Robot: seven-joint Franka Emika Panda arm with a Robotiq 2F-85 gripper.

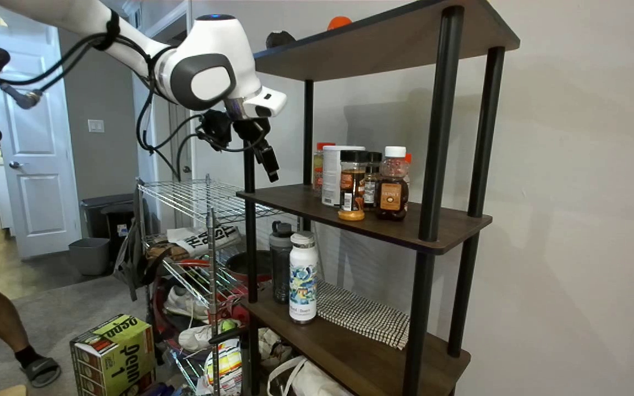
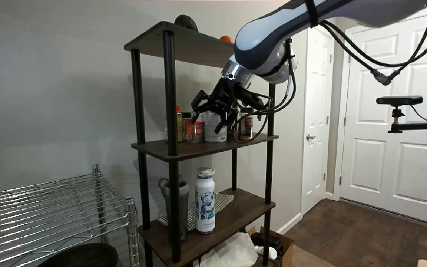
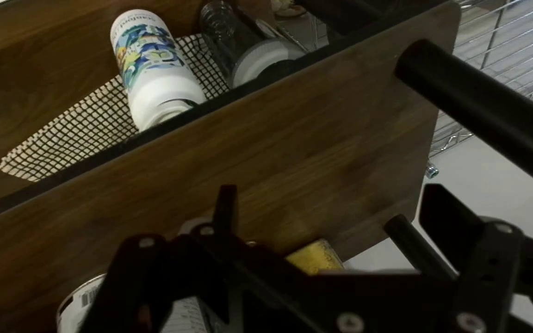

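Your gripper [image 2: 205, 126] hangs beside a dark wood shelf unit [image 1: 439, 137], its fingers spread wide and holding nothing. The thing that looks nearest to them is a white canister [image 1: 331, 176], upright on the middle shelf [image 1: 289, 196] with neighbours close by; in an exterior view a clear gap separates a fingertip [image 1: 273, 175] from it. Judging by its look, the canister has stiff, smooth walls, so it should keep its shape under a squeeze but could slide in a light hold. You cannot see its contents, so its weight is a guess, perhaps moderate. The best hold seems to be round the upper sides, a finger on each flank, though it looks broad for the grip. Its neighbours differ by view: an exterior view gives you a white-capped honey bottle [image 1: 392, 192] and a black-lidded spice jar [image 1: 352, 190], and the honey does not appear in the wrist view. A red-lidded jar [image 2: 194, 132] with an orange label stands beside the canister in an exterior view. Only the wrist view looks steeply down onto the middle shelf, with the canister partly covered at the lower left and a yellow item [image 3: 313, 257] too hidden to name. A person's leg [image 1: 3, 313] shows in an exterior view alone.
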